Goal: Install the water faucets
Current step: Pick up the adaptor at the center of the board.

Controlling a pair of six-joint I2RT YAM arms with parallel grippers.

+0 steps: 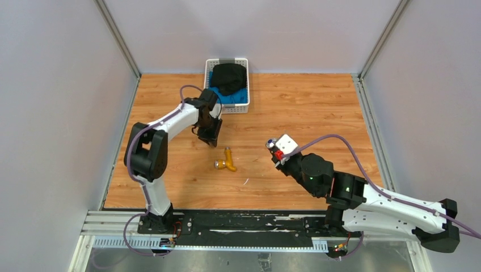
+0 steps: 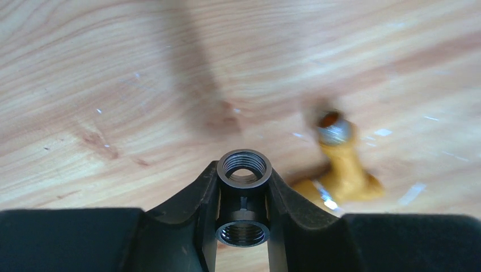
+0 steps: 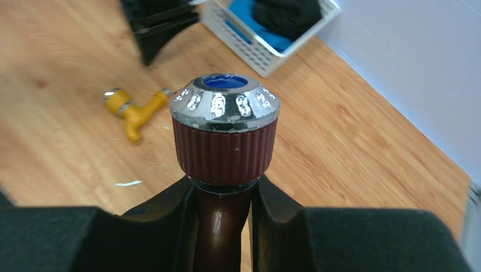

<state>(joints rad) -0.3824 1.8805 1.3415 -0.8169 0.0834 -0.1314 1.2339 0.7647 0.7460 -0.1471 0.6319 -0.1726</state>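
Wood-grain tabletop (image 1: 317, 107), shut in by grey walls on three sides, with a white basket (image 1: 248, 90) of black and blue cloth at upper centre. Just below the basket, left gripper (image 1: 211, 139) pressed in on a small grey fitting (image 2: 244, 198), with threaded openings showing at both ends between the fingers. Right of centre, right gripper (image 1: 276, 150) clamped round the stem of the brown faucet (image 3: 224, 133), its blue-capped silver knob standing clear above the fingertips. Loose on the boards between the two, yellow faucet (image 1: 228, 161), near the left gripper and to its lower right in the overhead view, farther from the right one. Long body running roughly up and down that frame, short silver-tipped stub pointing left. Both grippers full, so probably no pick of the yellow piece yet. More likely next: bringing brown faucet and fitting together. Well apart for now, the faucet lying to the right of the fitting and a little lower in the overhead frame. Plenty of bare wood across the middle and right for that approach. Tight spots only at the basket behind the left gripper and at the yellow faucet lying close under the path between them.
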